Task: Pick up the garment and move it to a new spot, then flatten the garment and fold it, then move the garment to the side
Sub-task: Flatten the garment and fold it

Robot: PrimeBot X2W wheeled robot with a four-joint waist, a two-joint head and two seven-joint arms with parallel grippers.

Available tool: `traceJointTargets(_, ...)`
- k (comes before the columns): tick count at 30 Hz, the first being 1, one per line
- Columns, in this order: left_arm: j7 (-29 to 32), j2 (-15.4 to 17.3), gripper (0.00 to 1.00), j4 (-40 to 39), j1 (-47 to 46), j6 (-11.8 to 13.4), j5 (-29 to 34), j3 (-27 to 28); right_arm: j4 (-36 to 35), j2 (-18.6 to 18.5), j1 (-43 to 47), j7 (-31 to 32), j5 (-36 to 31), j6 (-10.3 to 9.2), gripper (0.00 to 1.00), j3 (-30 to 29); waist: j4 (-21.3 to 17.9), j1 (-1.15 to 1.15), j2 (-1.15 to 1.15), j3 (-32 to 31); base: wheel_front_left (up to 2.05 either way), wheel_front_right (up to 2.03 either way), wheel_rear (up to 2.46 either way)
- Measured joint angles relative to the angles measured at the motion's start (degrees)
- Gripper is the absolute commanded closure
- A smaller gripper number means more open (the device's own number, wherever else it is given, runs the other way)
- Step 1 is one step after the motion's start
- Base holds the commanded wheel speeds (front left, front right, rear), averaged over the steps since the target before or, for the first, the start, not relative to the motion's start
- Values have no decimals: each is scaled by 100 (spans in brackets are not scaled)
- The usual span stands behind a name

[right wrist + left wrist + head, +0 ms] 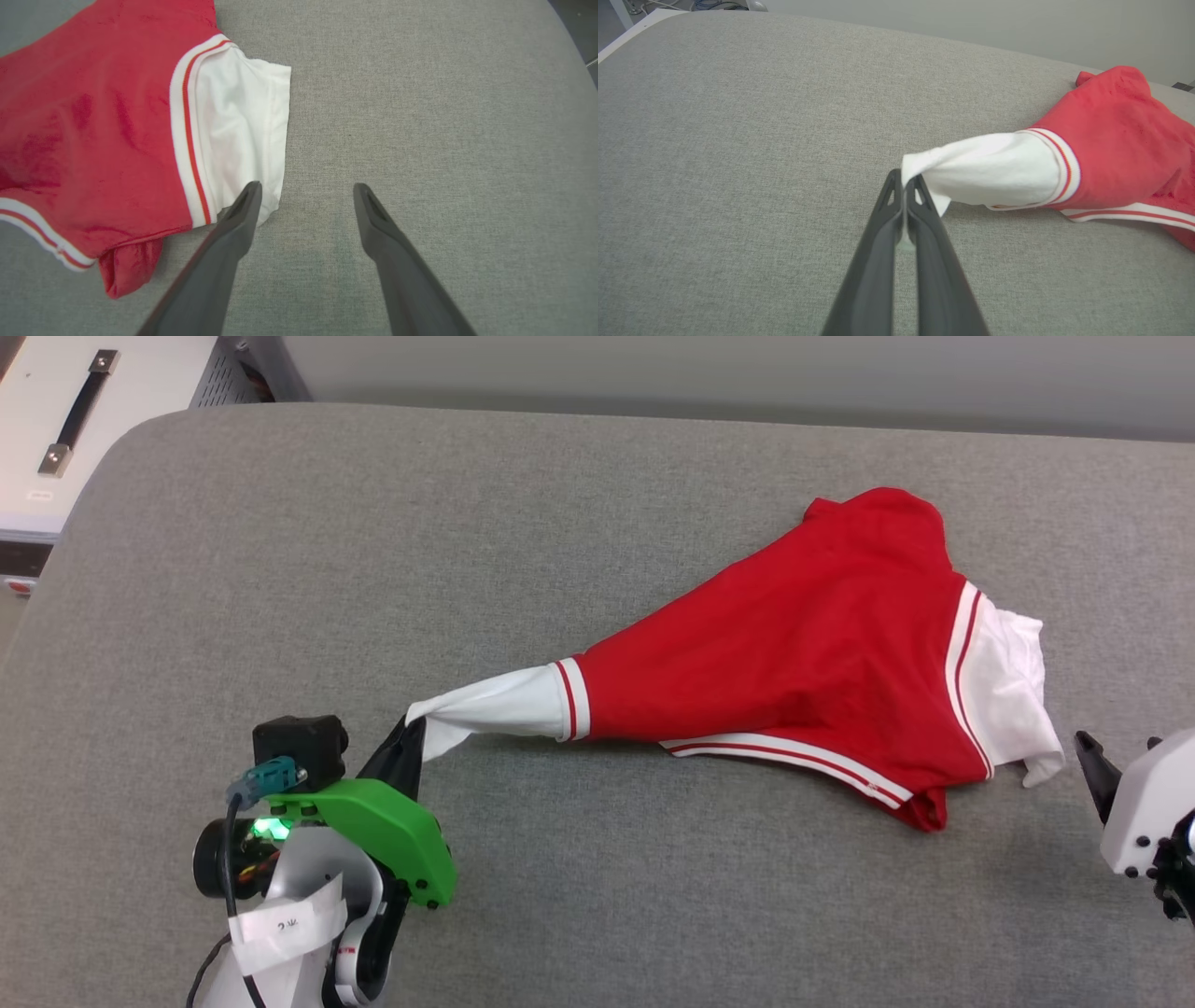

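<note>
Left end effector point(904, 177) pinches the jersey point(794, 644) by 1 sleeve, right end effector point(307, 185) spread. Tiny bite, we could drop it lifting.

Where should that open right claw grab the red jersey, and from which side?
Probably the free white sleeve of the jersey, at its outer hem, coming from the robot's right. It lies flat and sticks out towards the open right gripper; the left gripper pinches the other sleeve.
</note>
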Motion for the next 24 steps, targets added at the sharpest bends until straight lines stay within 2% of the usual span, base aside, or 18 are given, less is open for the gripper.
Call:
traceJointTargets(6,-48,-8,100,-32,-132,0,0,-47,237,-43,-439,814,-116,0,0,59,123,0,0,214,0,0,0)
traceJointTargets(11,-97,-18,100,-20,-164,-8,0,-103,495,-75,-534,1199,-337,0,0,115,222,0,0,362,0,0,0)
traceJointTargets(18,-141,-34,100,-7,-247,-12,0,-175,765,-103,-692,1199,-432,0,0,321,324,0,0,549,0,0,0)
traceJointTargets(24,-149,-33,100,32,-325,-19,-1,-188,961,-275,-815,1112,-431,-2,0,595,373,0,0,693,0,0,0)
